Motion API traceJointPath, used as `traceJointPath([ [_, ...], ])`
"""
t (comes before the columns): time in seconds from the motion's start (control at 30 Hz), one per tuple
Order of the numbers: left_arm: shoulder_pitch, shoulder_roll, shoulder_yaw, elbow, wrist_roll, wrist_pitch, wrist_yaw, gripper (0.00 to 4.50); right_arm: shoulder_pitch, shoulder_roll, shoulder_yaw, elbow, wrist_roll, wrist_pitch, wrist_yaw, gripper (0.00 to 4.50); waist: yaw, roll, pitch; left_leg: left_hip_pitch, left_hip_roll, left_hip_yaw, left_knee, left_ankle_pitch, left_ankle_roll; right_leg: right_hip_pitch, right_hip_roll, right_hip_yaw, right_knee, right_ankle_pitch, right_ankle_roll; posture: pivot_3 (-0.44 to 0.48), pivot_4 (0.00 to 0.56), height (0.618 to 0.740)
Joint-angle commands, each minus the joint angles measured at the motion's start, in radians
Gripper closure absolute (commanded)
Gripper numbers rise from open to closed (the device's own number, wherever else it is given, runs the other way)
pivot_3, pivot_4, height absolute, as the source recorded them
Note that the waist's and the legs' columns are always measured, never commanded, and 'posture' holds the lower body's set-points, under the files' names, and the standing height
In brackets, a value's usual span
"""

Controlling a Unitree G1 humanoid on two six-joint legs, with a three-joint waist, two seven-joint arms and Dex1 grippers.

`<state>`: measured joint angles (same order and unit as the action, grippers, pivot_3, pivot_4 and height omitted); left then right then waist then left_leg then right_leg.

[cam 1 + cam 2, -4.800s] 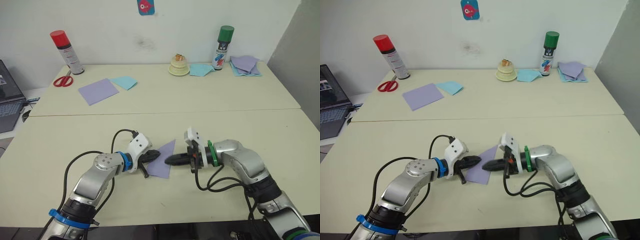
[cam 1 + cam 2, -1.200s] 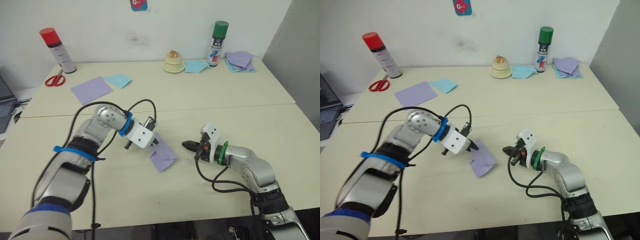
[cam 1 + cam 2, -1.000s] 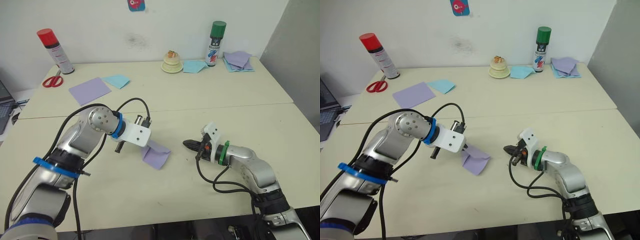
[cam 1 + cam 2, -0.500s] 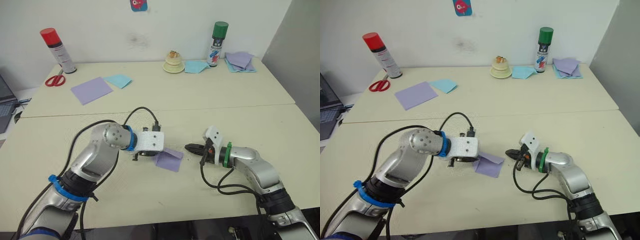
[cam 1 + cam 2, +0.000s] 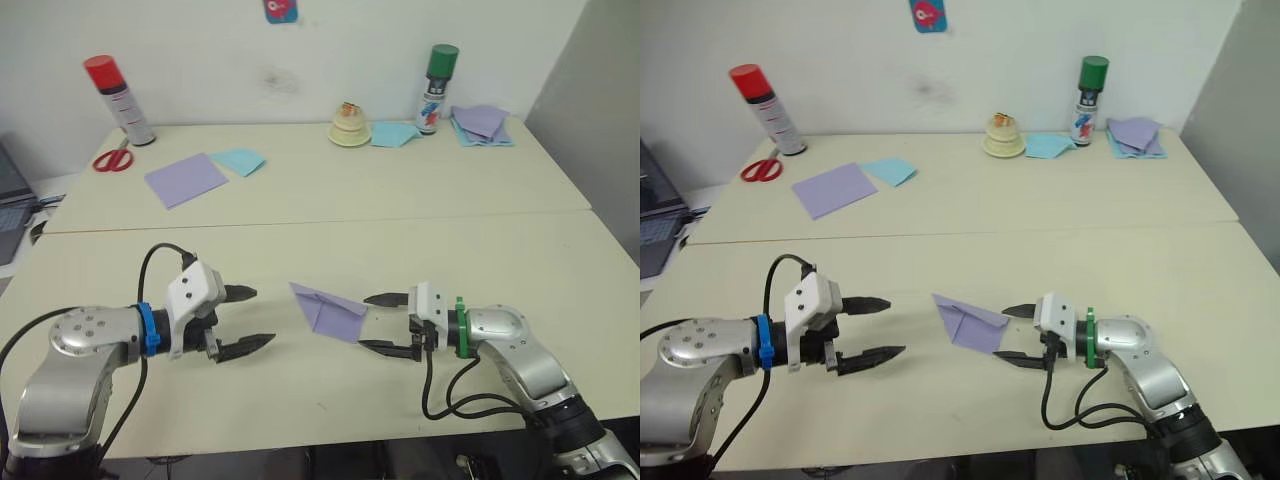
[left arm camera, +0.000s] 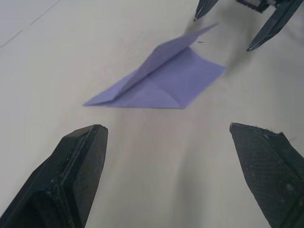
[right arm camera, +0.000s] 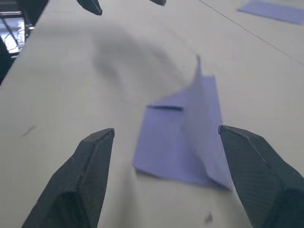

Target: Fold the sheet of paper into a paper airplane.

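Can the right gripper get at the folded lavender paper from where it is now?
Probably yes. The right gripper is open, pointing at the paper airplane lying just ahead of its fingertips, with nothing between them; the left gripper stands apart on the other side.

paper airplane (image 5: pixel 328 311) on table (image 5: pixel 420 215), between left pincer (image 5: pixel 245 319), right pincer (image 5: pixel 382 323)

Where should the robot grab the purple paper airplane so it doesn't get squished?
Probably by the raised centre ridge of the paper airplane, pinched from its two sides. The ridge stands up off the table while the wings lie flat. The right claw is open right at the wide tail end, so it could come in from there.
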<state>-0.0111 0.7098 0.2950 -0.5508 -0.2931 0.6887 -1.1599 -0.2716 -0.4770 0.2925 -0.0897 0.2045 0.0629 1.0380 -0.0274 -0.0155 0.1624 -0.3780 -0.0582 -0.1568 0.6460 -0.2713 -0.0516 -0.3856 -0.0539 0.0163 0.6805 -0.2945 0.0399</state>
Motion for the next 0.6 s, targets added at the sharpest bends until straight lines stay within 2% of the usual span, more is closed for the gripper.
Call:
traceJointPath([
  [0.03, -0.018, -0.005, 0.011, -0.071, -0.059, 0.001, 0.070, 0.00, -0.038, 0.042, 0.013, 0.052, -0.036, -0.066, -0.026, 0.99, 0.006, 0.000, 0.000, 0.001, 0.000, 0.000, 0.000, 0.000, 0.000, 0.001, 0.000, 0.000, 0.000, 0.000, 0.000, 0.000, 0.150, 0.740],
  [0.13, -0.013, 0.004, -0.016, -0.087, -0.078, 0.002, 0.112, 0.00, -0.072, 0.091, 0.028, 0.143, -0.080, -0.109, -0.060, 0.99, 0.004, 0.000, 0.000, 0.009, 0.000, 0.001, -0.001, 0.000, 0.000, 0.008, 0.000, 0.000, -0.001, 0.000, 0.000, 0.000, 0.150, 0.740],
  [0.2, -0.002, 0.010, -0.023, -0.087, -0.086, -0.007, 0.132, 0.00, -0.092, 0.113, 0.029, 0.192, -0.088, -0.123, -0.064, 1.34, -0.001, 0.000, 0.000, 0.014, 0.000, 0.004, -0.003, 0.000, 0.000, 0.012, 0.001, 0.000, -0.001, 0.000, 0.000, 0.000, 0.150, 0.740],
  [0.27, 0.017, 0.019, -0.022, -0.085, -0.090, -0.018, 0.144, 0.00, -0.112, 0.126, 0.019, 0.226, -0.098, -0.135, -0.078, 1.91, -0.003, 0.000, 0.000, 0.014, 0.001, 0.004, -0.003, 0.000, 0.000, 0.011, 0.001, 0.000, -0.001, 0.000, -0.001, 0.000, 0.150, 0.740],
  [0.33, 0.023, 0.022, -0.019, -0.083, -0.102, -0.019, 0.159, 0.00, -0.126, 0.130, 0.013, 0.251, -0.109, -0.160, -0.084, 2.67, -0.004, 0.001, 0.000, 0.014, 0.001, 0.004, -0.003, 0.000, 0.000, 0.010, 0.001, 0.001, 0.000, 0.000, -0.001, 0.000, 0.150, 0.740],
  [0.5, 0.034, 0.028, -0.009, -0.075, -0.148, -0.012, 0.176, 0.00, -0.114, 0.115, 0.007, 0.221, -0.050, -0.177, -0.006, 4.45, -0.004, 0.001, 0.001, 0.013, 0.001, 0.004, -0.003, 0.000, 0.000, 0.010, 0.001, 0.001, -0.001, 0.000, -0.001, 0.000, 0.150, 0.740],
  [0.6, 0.044, 0.055, 0.010, -0.066, -0.195, 0.011, 0.158, 0.00, -0.095, 0.086, 0.016, 0.185, -0.015, -0.221, 0.080, 4.48, -0.004, 0.001, 0.001, 0.013, 0.001, 0.004, -0.003, 0.000, 0.000, 0.010, 0.001, 0.001, -0.001, 0.000, -0.001, 0.000, 0.150, 0.740],
])
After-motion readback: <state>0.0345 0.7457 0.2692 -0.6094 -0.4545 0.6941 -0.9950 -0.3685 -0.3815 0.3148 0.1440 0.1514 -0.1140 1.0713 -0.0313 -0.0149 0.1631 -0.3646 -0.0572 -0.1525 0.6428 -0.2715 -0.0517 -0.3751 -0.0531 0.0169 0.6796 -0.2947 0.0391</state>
